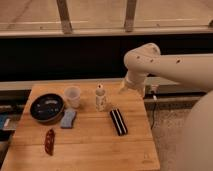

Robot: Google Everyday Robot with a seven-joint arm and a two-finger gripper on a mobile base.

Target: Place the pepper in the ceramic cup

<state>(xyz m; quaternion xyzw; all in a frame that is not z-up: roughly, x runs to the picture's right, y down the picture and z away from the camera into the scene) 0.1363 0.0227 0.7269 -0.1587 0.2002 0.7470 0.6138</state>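
The dark red pepper [49, 141] lies on the wooden table [100, 147] near its front left corner. The whitish ceramic cup [73, 96] stands upright at the back of the table, left of centre. My gripper [134, 89] hangs at the end of the white arm over the table's back right edge. It is far from the pepper and well right of the cup. It is open and holds nothing.
A round black bowl [34, 102] sits left of the cup, with a blue sponge [68, 118] in front of it. A small white bottle [101, 98] stands mid-table. A black striped block [118, 122] lies to its right. A dark wall runs behind.
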